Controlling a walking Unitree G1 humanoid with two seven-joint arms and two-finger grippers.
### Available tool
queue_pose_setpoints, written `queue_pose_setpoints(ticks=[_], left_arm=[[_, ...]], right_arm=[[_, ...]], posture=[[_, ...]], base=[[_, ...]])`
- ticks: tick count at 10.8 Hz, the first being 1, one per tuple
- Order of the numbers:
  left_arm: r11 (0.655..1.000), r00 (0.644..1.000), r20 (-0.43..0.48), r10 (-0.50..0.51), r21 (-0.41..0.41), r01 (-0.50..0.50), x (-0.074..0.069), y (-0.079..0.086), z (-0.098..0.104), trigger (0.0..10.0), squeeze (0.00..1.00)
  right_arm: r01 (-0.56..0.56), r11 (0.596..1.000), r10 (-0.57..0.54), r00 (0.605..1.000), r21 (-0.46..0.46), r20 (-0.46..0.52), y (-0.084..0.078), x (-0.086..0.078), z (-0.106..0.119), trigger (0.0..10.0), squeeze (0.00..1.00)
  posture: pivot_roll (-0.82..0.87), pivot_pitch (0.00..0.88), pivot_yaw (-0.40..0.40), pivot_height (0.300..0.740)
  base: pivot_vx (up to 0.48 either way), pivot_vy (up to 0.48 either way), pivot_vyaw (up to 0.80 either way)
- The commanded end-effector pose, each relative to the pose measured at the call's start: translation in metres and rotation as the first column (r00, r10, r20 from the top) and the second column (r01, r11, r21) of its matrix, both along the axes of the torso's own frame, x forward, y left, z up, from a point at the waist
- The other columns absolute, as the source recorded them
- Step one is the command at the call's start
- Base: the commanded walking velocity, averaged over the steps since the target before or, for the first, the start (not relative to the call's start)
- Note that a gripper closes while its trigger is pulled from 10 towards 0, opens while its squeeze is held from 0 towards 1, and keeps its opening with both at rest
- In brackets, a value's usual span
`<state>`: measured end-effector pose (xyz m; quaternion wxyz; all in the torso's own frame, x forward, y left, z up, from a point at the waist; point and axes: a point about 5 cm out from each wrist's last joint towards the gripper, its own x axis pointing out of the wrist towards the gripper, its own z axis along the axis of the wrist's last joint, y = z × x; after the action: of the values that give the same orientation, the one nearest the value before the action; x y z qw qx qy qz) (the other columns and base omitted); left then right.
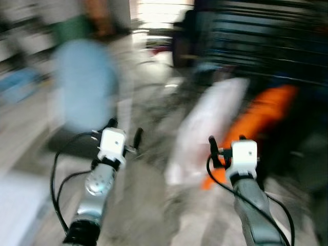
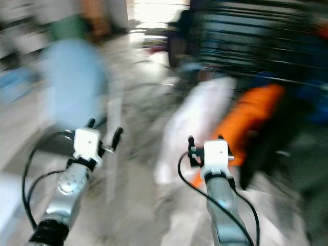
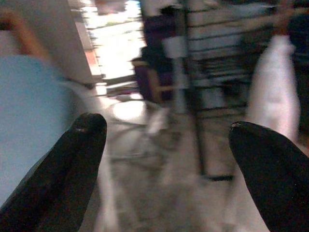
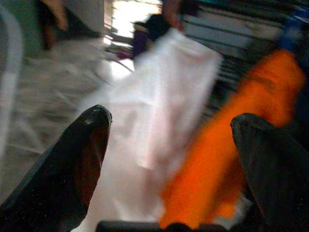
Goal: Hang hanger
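heavy blur, mid-walk. left claw [image 1: 124, 130] and right claw [image 1: 225, 145] both spread, empty. hanger can't be made out, maybe holding the white garment [image 4: 159, 125] beside the orange garment [image 4: 241, 145]. steady first, then reach.

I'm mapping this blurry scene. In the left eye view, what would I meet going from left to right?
Blurred pale blue rounded object → left hand → hanging white garment → right hand → hanging orange garment.

Blurred grey floor [image 1: 148, 205] runs to a bright doorway [image 1: 161, 13] beside dark slatted shelving [image 1: 261, 41].
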<state>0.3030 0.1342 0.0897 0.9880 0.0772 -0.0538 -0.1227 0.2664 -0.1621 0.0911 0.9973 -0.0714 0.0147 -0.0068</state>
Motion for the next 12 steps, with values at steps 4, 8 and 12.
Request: queue_pose_setpoints(ticks=[4, 8, 12], left_arm=[[0.998, 0.997, -0.041, -0.065, 0.009, 0.066, -0.003, -0.004, -0.009, 10.0, 0.00], [0.995, 0.993, -0.075, -0.096, 0.003, 0.097, -0.006, -0.011, -0.016, 10.0, 0.00], [0.990, 0.985, -0.101, -0.138, -0.020, 0.137, -0.007, -0.021, -0.018, 10.0, 0.00]], right_arm=[[-0.030, 0.999, 0.030, 0.999, 0.012, -0.011, 0.013, 0.000, -0.002, 10.0, 0.00], [-0.047, 0.999, 0.047, 0.999, -0.011, -0.004, 0.008, 0.006, 0.003, 10.0, 0.00], [0.083, 0.996, -0.084, 0.996, -0.023, -0.011, -0.016, 0.006, 0.004, 10.0, 0.00]], posture=[[-0.19, 0.000, -0.007, 0.740], [-0.20, 0.000, -0.017, 0.740], [-0.23, 0.003, -0.009, 0.740]], base=[[0.362, 0.000, -0.70], [0.225, 0.000, -0.60], [0.000, 0.000, 0.00]])
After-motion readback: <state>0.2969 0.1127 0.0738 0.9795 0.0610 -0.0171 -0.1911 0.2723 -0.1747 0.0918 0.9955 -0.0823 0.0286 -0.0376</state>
